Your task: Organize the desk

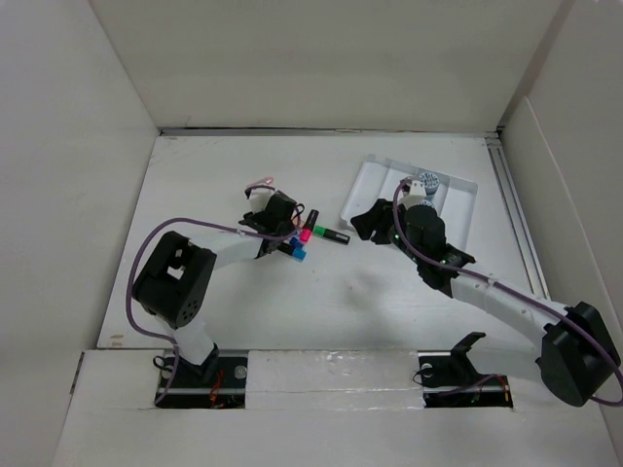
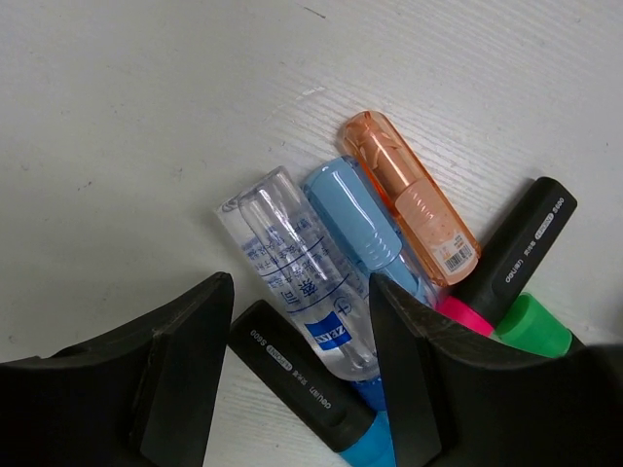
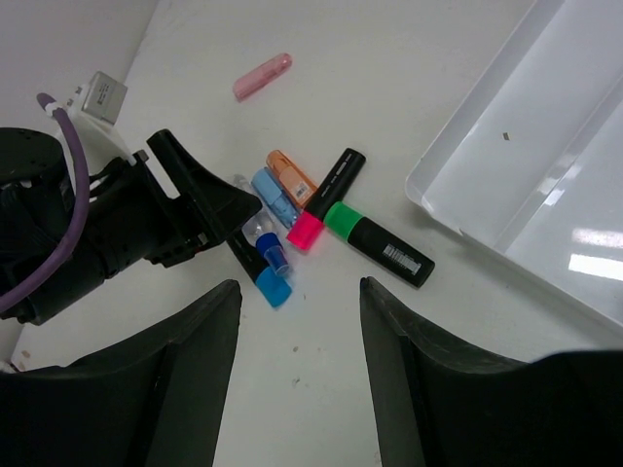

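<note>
On the white desk [image 1: 214, 195] lies a cluster of pens: a black highlighter with a blue cap [image 2: 302, 384], a clear spray bottle [image 2: 292, 272], a light blue tube [image 2: 360, 229], an orange tube [image 2: 409, 195], a pink-capped highlighter [image 2: 511, 258] and a green-capped highlighter [image 3: 380, 243]. My left gripper [image 2: 302, 341] is open and low over the cluster, its jaws either side of the blue-capped highlighter and the bottle. My right gripper [image 3: 300, 284] is open and empty, above bare desk just right of the cluster [image 1: 304, 238].
A white compartment tray [image 1: 458, 209] sits at the back right, its near corner in the right wrist view [image 3: 438, 190]. A pink tube [image 3: 263, 76] lies apart, beyond the left gripper [image 3: 195, 209]. White panels wall the desk.
</note>
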You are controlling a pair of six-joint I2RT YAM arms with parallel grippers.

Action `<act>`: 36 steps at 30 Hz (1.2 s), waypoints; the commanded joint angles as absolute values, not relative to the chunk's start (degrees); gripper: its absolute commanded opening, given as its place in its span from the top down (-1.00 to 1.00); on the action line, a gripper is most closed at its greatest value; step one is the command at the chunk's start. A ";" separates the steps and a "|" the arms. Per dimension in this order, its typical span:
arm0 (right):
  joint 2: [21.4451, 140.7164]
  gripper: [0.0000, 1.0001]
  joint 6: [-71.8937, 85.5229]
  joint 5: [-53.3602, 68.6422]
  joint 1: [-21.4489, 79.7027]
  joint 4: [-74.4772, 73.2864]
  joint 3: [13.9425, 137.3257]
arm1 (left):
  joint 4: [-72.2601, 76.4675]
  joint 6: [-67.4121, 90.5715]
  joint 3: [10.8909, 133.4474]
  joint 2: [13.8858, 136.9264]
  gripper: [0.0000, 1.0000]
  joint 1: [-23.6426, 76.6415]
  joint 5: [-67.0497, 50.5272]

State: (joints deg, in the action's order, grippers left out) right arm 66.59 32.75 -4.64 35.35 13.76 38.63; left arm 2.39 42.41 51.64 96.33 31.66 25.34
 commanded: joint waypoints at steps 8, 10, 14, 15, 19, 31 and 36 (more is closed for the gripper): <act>66.97 -0.16 31.64 -3.43 35.86 17.49 41.22 | 3.52 42.36 53.96 99.05 0.30 31.46 26.98; 67.94 -0.16 31.64 -2.82 35.86 17.05 41.92 | 3.78 42.54 53.53 99.05 0.36 31.46 27.33; 68.03 -0.16 31.55 -3.78 35.86 16.52 41.92 | 3.17 42.71 53.26 98.35 0.53 31.46 27.42; 68.20 -0.16 31.55 -3.87 35.86 16.61 42.01 | 3.16 42.71 53.00 97.83 0.58 31.46 27.60; 68.20 -0.16 31.47 -3.95 35.86 16.52 42.10 | 3.43 42.89 52.47 95.37 0.78 31.46 27.42; 63.57 -0.15 31.90 -8.87 35.86 16.34 40.09 | 3.96 41.31 53.34 80.43 0.95 33.13 28.13; 55.39 -0.14 32.60 -15.36 35.86 16.61 36.92 | 8.25 38.33 54.93 77.61 0.94 35.94 24.09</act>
